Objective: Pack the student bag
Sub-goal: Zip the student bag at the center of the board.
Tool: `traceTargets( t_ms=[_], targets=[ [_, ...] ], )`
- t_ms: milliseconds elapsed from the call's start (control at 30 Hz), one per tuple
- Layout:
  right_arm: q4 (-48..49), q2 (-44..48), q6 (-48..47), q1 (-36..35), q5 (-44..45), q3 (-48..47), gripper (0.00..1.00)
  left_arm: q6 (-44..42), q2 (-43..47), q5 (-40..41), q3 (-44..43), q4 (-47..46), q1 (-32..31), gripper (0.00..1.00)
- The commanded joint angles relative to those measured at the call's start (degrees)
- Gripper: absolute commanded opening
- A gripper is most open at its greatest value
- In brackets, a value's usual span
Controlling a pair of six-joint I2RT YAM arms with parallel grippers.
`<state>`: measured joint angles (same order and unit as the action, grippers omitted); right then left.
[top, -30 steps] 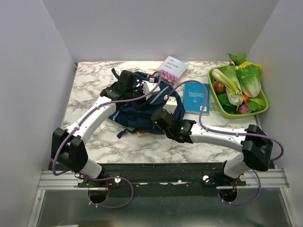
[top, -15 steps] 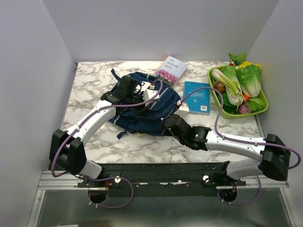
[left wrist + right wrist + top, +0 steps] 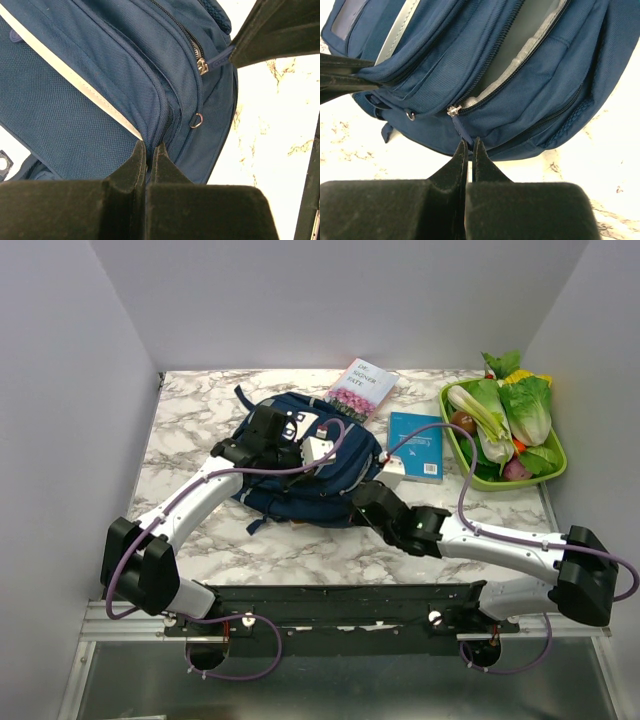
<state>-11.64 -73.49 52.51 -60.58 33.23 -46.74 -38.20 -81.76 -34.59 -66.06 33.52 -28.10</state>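
Observation:
The student bag [image 3: 285, 490], navy blue, lies flat mid-table. My left gripper [image 3: 303, 462] rests on top of it. In the left wrist view the left gripper [image 3: 148, 146] is shut on a fold of the bag's fabric [image 3: 75, 100] beside a pale grey stripe. My right gripper [image 3: 357, 502] is at the bag's near edge. In the right wrist view the right gripper [image 3: 470, 143] is shut on the dark blue zipper pull [image 3: 462, 130] hanging from the metal slider [image 3: 452, 110]. The zipper is partly open above it, showing grey lining [image 3: 520, 45].
A book with pink flowers on its cover [image 3: 362, 388] lies behind the bag. A teal book [image 3: 415, 445] lies to its right. A green tray [image 3: 456, 445] of vegetables stands at the far right. Bare marble [image 3: 185, 430] shows left of the bag.
My right gripper has moved right and nearer along the bag's near edge with the zipper pull, its elbow swinging out right. The left gripper has stayed on the bag, shifting slightly.

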Motion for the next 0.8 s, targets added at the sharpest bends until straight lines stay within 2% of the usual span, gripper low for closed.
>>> traceTargets(
  t_ms=[0,200,233,267,333,367,533,567,667,700,767],
  targets=[
    [-4.4,0.8,-3.6,4.0,8.7,1.2,0.01,-1.8,2.5,-1.4,1.0,7.1,0.3,0.0],
    [-3.0,2.0,-6.3,7.6,6.6,1.0,0.01,-2.5,2.3,-1.8,0.8,8.0,0.3,0.0],
    [-2.4,2.1,-7.9,7.6,5.4,0.8,0.17,-2.5,2.0,-2.0,0.6,8.1,0.3,0.0],
    [-2.4,2.1,-8.4,7.7,5.0,0.8,0.26,-2.5,1.9,-2.1,0.4,8.2,0.3,0.0],
    [-1.9,2.0,-9.8,7.7,3.5,1.1,0.32,-2.5,1.8,-2.1,0.3,8.2,0.3,0.0],
    [-1.5,2.1,-10.5,7.7,2.8,1.2,0.38,-2.4,1.7,-2.1,0.2,8.3,0.3,0.0],
    [1.8,3.2,-17.3,7.6,-0.6,2.8,0.47,-2.9,1.7,-2.1,0.1,8.8,0.3,0.0],
    [3.0,3.7,-18.7,7.7,-1.3,3.3,0.51,-3.1,1.7,-2.1,0.0,8.8,0.2,0.0],
    [11.1,5.9,-26.4,7.7,-6.4,7.0,0.59,-3.3,1.6,-2.2,-0.1,9.0,0.3,0.0],
    [19.0,6.2,-32.8,7.6,-10.0,8.2,0.59,-3.2,1.5,-2.2,-0.3,9.1,0.3,0.0],
    [25.3,6.0,-39.1,7.7,-13.4,11.8,0.62,-3.2,1.4,-2.2,-0.5,9.3,0.3,0.0]
  ],
)
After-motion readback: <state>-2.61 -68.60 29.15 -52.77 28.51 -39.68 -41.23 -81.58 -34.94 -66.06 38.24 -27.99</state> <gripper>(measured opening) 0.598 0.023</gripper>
